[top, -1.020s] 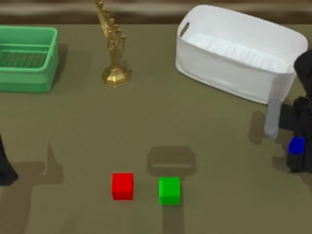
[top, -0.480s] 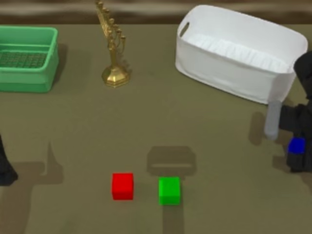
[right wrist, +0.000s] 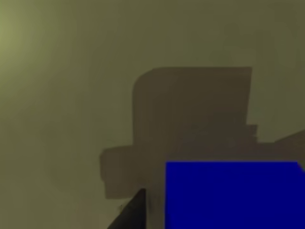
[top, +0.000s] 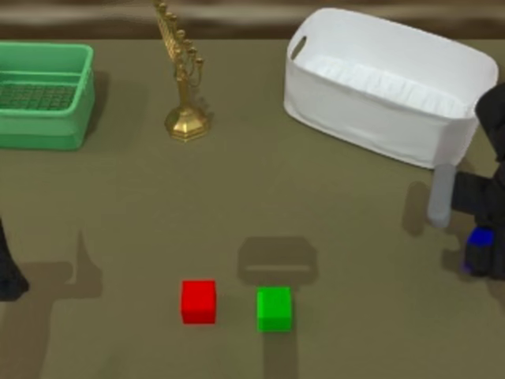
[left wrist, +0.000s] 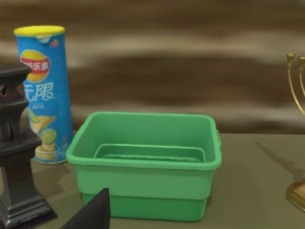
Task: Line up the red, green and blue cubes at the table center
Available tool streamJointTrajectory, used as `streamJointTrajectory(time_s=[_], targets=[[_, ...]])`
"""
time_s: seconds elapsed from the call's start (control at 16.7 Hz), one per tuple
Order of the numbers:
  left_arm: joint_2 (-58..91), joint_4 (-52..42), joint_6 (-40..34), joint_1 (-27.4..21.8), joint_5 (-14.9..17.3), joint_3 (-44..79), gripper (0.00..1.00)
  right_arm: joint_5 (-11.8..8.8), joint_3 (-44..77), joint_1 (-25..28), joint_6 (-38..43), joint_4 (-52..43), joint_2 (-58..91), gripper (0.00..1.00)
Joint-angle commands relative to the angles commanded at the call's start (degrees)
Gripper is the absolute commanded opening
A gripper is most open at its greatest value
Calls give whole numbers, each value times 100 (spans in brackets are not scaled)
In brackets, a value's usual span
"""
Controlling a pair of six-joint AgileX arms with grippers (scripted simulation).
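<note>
The red cube (top: 198, 301) and green cube (top: 274, 308) sit side by side at the top view's lower centre. The blue cube (top: 479, 239) is at the far right edge, inside the right gripper (top: 482, 246); whether the jaws have closed on it I cannot tell. It has yet to join the row, and the left arm sits parked at the left edge.

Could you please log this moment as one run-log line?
right claw: at blue cube, table's right edge | red cube, green cube: side by side, apart | left arm: parked
</note>
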Motion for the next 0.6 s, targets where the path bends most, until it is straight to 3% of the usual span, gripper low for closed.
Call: streamJointTrajectory(time_s=[0.36,0.6], targets=[[0,0,0,0,0,0,100,0,0,0,0,0,0,0],[0,0,0,0,0,0,100,-49,168,39,132,-519,-373,0]])
